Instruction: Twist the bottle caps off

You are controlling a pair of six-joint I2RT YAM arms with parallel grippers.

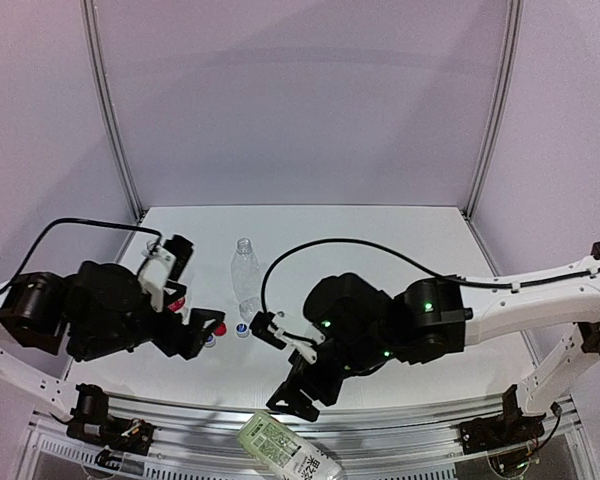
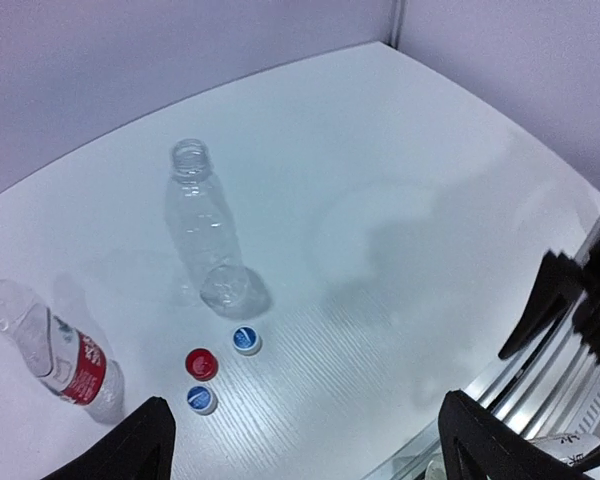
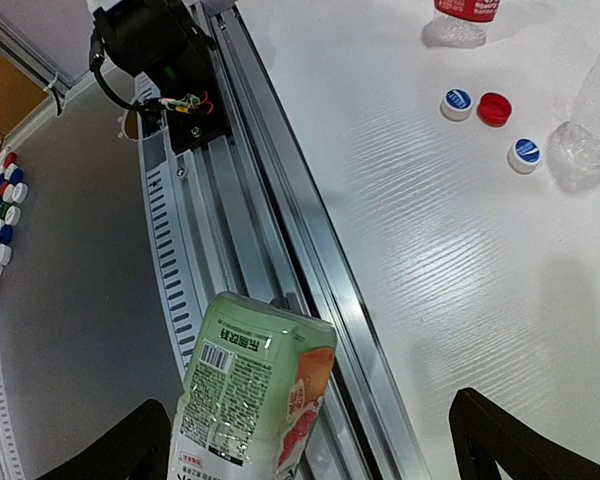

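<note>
Three caps (image 2: pixel 201 364) beside ribbed bottle (image 2: pixel 202 225), green-labelled bottle (image 3: pixel 255 390) on rail (image 3: pixel 280 230), both jaws wide, empty

Three caps (image 2: pixel 201 363) loose beside upright ribbed bottle (image 2: pixel 202 230); red-labelled bottle (image 2: pixel 52 352) near; green-labelled bottle (image 3: pixel 252 390) apart.

A: How is the light?
B: Bright, even, a cool violet, coming from above. The table (image 1: pixel 400 240) glares almost white in the top view
A: Shadows?
B: Soft. A broad faint grey patch lies ahead of the left gripper (image 2: pixel 305 435); the ribbed bottle (image 2: pixel 205 235), ahead and to its left, throws a small darker one at its base
A: Focus?
B: The caps (image 2: pixel 202 364) are crisp. The fingers (image 2: pixel 145 445) at the bottom corners are black and soft-edged. Below the right gripper (image 3: pixel 310 435) the labelled bottle (image 3: pixel 250 390) is slightly soft, and the floor (image 3: pixel 70 300) to its left is dim. Table edges bow in both wrist views
</note>
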